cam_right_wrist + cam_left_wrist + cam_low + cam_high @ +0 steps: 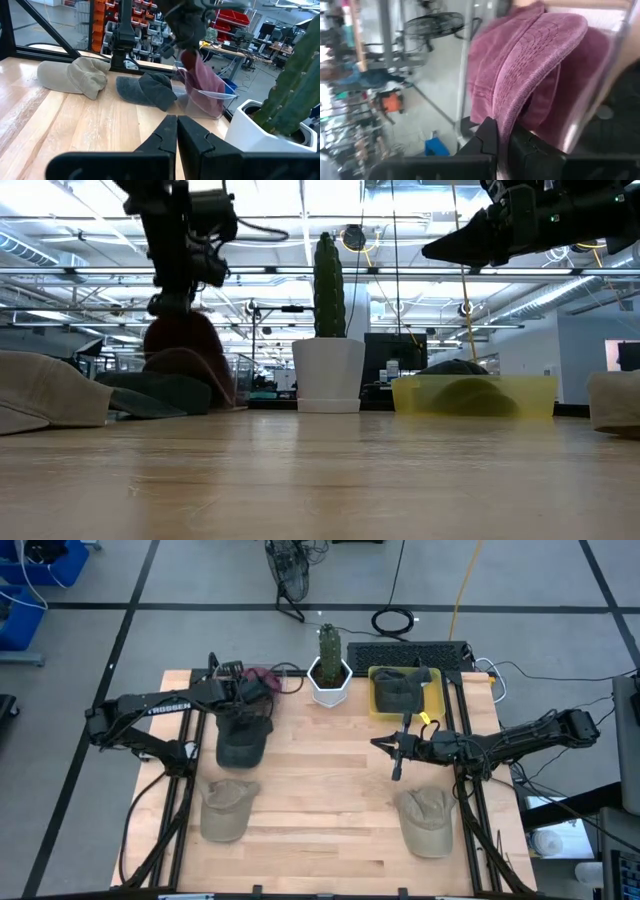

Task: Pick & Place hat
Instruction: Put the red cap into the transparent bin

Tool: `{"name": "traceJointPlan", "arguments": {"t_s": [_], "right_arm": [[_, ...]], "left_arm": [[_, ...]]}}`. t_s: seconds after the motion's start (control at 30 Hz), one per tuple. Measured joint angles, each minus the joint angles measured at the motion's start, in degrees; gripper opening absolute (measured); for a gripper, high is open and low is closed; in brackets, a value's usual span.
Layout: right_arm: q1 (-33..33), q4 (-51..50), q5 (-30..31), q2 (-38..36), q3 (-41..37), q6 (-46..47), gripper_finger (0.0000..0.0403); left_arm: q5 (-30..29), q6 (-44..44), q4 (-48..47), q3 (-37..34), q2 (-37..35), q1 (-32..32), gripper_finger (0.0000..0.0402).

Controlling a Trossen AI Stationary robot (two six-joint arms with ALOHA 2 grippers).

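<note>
At the table's left rear, the left gripper (502,137) has its fingers pinched narrowly on the edge of a maroon hat (530,65), which sits partly inside a clear bin (207,97); from overhead that bin is mostly hidden under the arm, and only a sliver of maroon shows. Just in front of it a dark grey hat (241,740) lies on the wood, and nearer the front left corner lies a tan hat (225,808). Moving right, a white pot with a cactus (329,668) stands at the back centre. Beside it a yellow bin (378,707) holds another dark hat (398,690), seen from table height as a dim shape through the yellow wall, its dark top showing above the rim. The right gripper (176,131) hangs above bare wood in front of that bin, its fingers closed together with nothing between them. A second tan hat (425,820) rests at the front right, cut off at the low view's edge.
</note>
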Motion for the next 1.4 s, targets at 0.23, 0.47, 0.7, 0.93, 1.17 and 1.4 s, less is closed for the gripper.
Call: {"name": "traceJointPlan", "arguments": {"t_s": [0.23, 0.47, 0.7, 0.93, 1.17, 1.4], "right_arm": [[0.0, -0.48, 0.0, 0.0, 0.0, 0.1, 0.0004], [-0.02, -0.46, 0.0, 0.0, 0.0, 0.19, 0.0004], [-0.02, -0.46, 0.0, 0.0, 0.0, 0.54, 0.0004], [-0.02, -0.48, 0.0, 0.0, 0.0, 0.39, 0.0004], [-0.02, -0.57, 0.0, 0.0, 0.0, 0.52, 0.0004], [-0.02, -0.93, 0.0, 0.0, 0.0, 0.54, 0.0004]], "left_arm": [[-0.37, 5.56, 7.19, -8.23, -0.02, 1.49, 0.0033], [-1.08, 4.34, 7.38, -10.1, -0.04, 1.59, 0.0018], [-1.01, 2.92, 8.24, -9.81, 0.03, 1.22, 0.0051], [-2.0, 0.86, 5.46, -5.27, 0.07, -1.49, 0.0105], [-2.27, -2.6, -1.86, 1.58, 0.07, -4.49, 0.013], [-2.45, -3.88, -6.03, 5.67, 0.04, -6.25, 0.0131]]}}
